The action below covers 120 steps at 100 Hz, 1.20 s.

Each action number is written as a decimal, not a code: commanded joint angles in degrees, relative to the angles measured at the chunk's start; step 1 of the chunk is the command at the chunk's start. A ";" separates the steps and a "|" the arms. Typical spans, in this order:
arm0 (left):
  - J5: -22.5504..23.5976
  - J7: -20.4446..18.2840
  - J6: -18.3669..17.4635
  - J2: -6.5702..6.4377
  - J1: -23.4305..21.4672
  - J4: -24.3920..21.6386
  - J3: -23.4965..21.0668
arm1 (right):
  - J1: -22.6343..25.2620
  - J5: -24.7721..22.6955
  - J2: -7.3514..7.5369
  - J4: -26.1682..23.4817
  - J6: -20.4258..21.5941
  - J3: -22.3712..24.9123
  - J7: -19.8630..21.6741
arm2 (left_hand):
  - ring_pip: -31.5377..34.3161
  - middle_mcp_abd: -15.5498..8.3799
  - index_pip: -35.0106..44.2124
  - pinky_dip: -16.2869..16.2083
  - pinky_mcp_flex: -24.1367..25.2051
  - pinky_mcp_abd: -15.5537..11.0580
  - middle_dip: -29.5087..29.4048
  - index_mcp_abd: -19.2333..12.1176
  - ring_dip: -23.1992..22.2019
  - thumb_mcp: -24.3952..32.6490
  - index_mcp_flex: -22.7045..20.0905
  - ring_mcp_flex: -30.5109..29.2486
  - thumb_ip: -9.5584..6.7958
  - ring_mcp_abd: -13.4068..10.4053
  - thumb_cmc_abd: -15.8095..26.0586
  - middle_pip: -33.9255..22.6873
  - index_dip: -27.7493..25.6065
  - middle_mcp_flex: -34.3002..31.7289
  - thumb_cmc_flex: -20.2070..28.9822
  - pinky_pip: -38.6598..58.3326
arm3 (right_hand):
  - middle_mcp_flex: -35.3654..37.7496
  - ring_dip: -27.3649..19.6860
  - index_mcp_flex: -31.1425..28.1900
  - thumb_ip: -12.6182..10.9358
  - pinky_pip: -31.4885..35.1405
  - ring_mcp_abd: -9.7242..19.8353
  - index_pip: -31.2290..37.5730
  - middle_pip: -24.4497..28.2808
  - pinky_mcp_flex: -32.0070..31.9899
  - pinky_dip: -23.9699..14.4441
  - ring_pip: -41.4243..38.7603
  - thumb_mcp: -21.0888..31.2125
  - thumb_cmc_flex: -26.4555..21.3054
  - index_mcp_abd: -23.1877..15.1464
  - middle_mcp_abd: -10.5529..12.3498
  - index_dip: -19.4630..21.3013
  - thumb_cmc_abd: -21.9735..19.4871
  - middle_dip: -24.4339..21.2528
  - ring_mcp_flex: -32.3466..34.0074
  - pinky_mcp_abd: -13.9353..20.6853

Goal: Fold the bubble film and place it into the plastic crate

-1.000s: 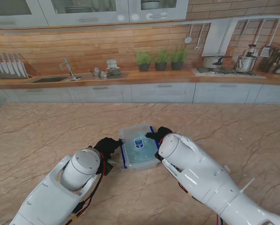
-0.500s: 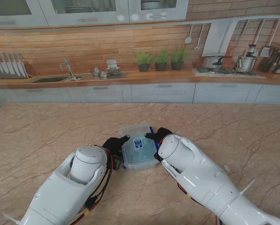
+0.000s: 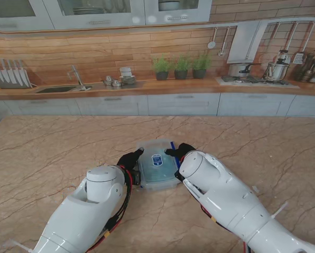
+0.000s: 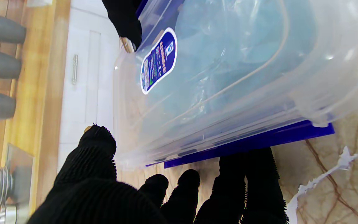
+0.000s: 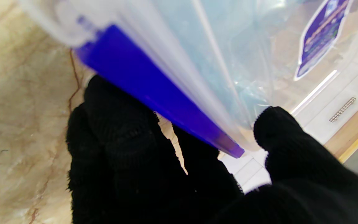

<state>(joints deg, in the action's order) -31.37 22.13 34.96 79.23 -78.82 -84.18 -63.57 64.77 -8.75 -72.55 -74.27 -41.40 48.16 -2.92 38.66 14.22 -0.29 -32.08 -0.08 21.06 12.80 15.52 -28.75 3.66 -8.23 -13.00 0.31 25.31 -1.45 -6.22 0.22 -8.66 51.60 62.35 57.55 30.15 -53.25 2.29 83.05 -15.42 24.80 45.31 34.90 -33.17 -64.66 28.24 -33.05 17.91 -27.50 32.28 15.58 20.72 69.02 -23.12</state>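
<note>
The clear plastic crate [image 3: 158, 169] stands on the marble table, lid on, with a blue label [image 3: 156, 160] on top. Pale bluish bubble film [image 4: 228, 49] shows crumpled inside through the lid. My left hand [image 3: 130, 159] is closing on the crate's left side, with its thumb [image 4: 98, 146] at the lid edge and its fingers [image 4: 244, 183] under the blue latch [image 4: 250, 141]. My right hand [image 3: 179, 151] grips the right side. Its thumb [image 5: 278, 137] is on the lid and its fingers [image 5: 117, 130] lie beneath the other blue latch [image 5: 154, 90].
The marble table [image 3: 52, 153] stretches wide on both sides of the crate. Beyond its far edge runs a kitchen counter with a sink [image 3: 57, 89] and potted plants [image 3: 181, 67]. My two white forearms [image 3: 226, 200] fill the near part of the stand view.
My left arm has shifted a little and turned, its hand staying at the crate's left edge. The crate has shifted slightly. The right hand has stayed put.
</note>
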 commanded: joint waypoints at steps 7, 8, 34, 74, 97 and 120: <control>0.22 -0.27 0.43 0.75 -1.52 1.12 -0.24 | 0.55 0.23 -0.55 -0.78 -0.09 -0.42 0.78 | 7.70 8.93 -2.62 -4.35 -3.72 -0.85 -0.46 -1.45 -6.70 2.21 0.60 -4.64 -2.32 0.06 -2.62 1.92 0.50 1.23 1.05 7.53 | -0.64 0.04 -0.46 -2.50 0.42 -3.62 0.02 0.07 -1.13 0.58 0.47 1.49 -2.16 -7.43 0.23 0.63 -1.86 0.31 0.08 1.02; 0.33 -0.29 0.48 0.74 -1.53 1.12 -0.28 | 0.55 0.23 -0.54 -0.78 -0.10 -0.42 0.79 | 7.93 8.86 -2.69 -4.39 -3.85 -0.88 -0.47 -1.39 -6.88 2.28 0.65 -4.80 -2.33 -0.02 -2.63 1.82 0.55 1.09 1.10 7.58 | -0.64 0.05 -0.44 -2.50 0.42 -3.63 0.00 0.08 -1.15 0.57 0.48 1.47 -2.17 -7.45 0.25 0.64 -1.94 0.31 0.03 1.02; 2.73 1.60 1.76 1.32 -1.53 1.54 -0.73 | 0.67 0.41 -0.46 -0.95 -0.56 -0.45 1.15 | 20.25 9.57 -2.87 -14.84 -11.84 -1.44 -0.42 -0.52 -19.37 7.00 0.53 -11.76 -2.58 -2.25 -7.45 -6.09 0.87 -1.74 -0.46 13.63 | -1.11 0.21 -0.09 -2.66 0.08 -4.08 -0.26 -0.13 -2.08 0.39 0.65 0.56 -2.30 -7.53 0.33 0.81 -2.35 0.28 -0.81 1.08; 3.40 1.50 4.28 1.64 -1.26 2.40 -1.87 | 1.14 0.31 -0.39 -1.33 -0.71 0.03 0.95 | 28.52 10.02 -2.85 -22.37 -19.55 -2.68 3.90 3.48 -24.46 11.39 0.43 -18.42 -1.33 -5.16 -11.02 -15.16 0.86 -2.69 -2.86 18.98 | -1.30 0.39 0.09 -2.98 -0.23 -4.21 -0.50 -0.20 -2.47 0.16 0.83 -0.25 -2.50 -7.63 0.37 1.06 -2.65 0.31 -1.17 1.13; 1.88 3.00 4.07 1.90 -1.57 2.20 -2.88 | 1.27 0.29 -0.39 -1.35 -0.80 0.10 0.90 | 32.79 9.72 -1.93 -24.24 -24.16 -3.76 8.13 4.13 -26.60 12.50 0.21 -22.57 -0.67 -6.93 -11.79 -22.87 -0.16 -4.02 -2.78 22.61 | -1.35 0.45 0.10 -3.11 -0.31 -4.24 -0.58 -0.22 -2.54 0.07 0.88 -0.46 -2.58 -7.63 0.41 1.15 -2.76 0.32 -1.23 1.05; 1.82 -1.06 5.08 0.77 -1.78 1.32 -3.35 | 1.12 0.43 -0.43 -1.13 -0.81 -0.04 0.98 | 35.19 10.40 10.23 -22.45 -29.16 -3.68 10.91 3.76 -26.94 10.71 -19.49 -26.87 0.47 -7.09 -12.39 -24.15 -13.31 -13.03 -2.06 26.33 | -1.44 0.50 0.17 -3.20 -0.38 -4.26 -0.68 -0.27 -2.58 -0.01 0.93 -0.75 -2.48 -7.64 0.31 1.23 -2.84 0.31 -1.30 1.07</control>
<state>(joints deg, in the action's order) -29.81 22.61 38.90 80.50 -79.61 -83.09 -67.12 65.49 -8.51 -72.64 -75.39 -42.09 48.34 -2.16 71.18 13.14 3.58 -55.41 -27.46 18.83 24.82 19.24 -55.16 15.02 -20.65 -37.24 0.06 19.21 -12.91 -33.21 -8.82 -20.78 48.61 84.85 56.87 30.22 -53.11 2.27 81.79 -16.85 23.96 45.20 33.32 -33.07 -63.62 25.64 -33.07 13.59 -27.11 32.98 14.87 20.72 68.07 -23.29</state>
